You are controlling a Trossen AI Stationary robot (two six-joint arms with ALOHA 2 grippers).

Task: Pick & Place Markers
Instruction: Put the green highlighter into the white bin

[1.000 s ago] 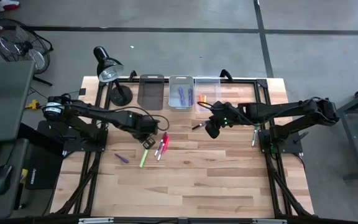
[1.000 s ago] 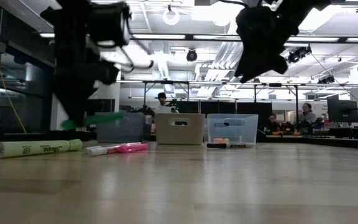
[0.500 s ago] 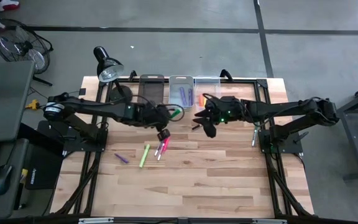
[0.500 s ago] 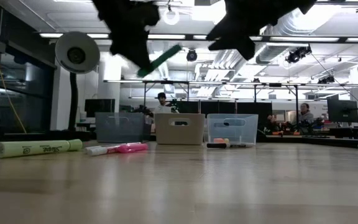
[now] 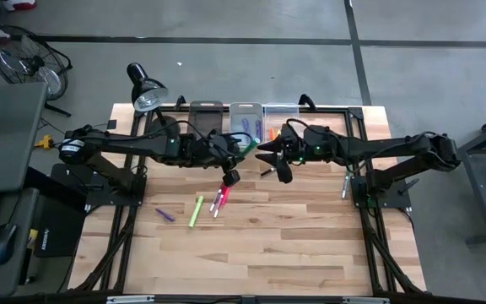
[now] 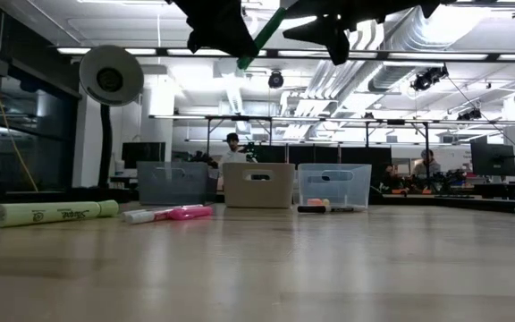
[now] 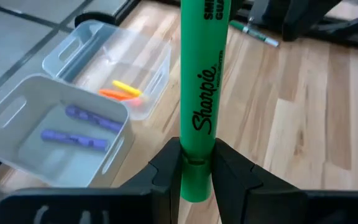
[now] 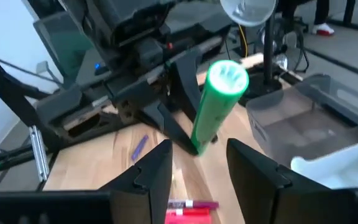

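A green marker (image 7: 201,93) is held high above the table in my left gripper (image 7: 196,174), just short of the bins at the far edge. My right gripper (image 8: 197,171) stands open and about level, facing it. The marker's free end (image 8: 227,78) points at the right gripper from ahead of its fingers, without touching them. In the high view the two grippers (image 5: 236,152) (image 5: 264,152) nearly meet in front of the middle bin (image 5: 245,125). On the table lie a lime marker (image 5: 196,211), pink and red markers (image 5: 219,197) and a purple marker (image 5: 165,214). My left gripper pinches the green marker's near end (image 7: 196,163) between its two fingers (image 7: 166,171). The marker stands crosswise to the fingers and sticks up from between their tips. It is lifted clear of the table and tilted, with its free end (image 6: 271,22) higher and toward the right gripper.
Three bins stand in a row at the far edge: a dark one (image 5: 206,118), the middle one holding purple markers (image 7: 73,127), and a clear one (image 7: 123,93) holding orange and yellow markers. A desk lamp (image 5: 146,93) stands at the far left. A black marker (image 5: 266,171) lies below the right gripper.
My left gripper has risen from just above the table with the green marker and gone toward the far edge and the right gripper. It has tipped from pointing down toward level. The marker was level near the table and now is high and tilted. My right gripper has tipped up toward level.
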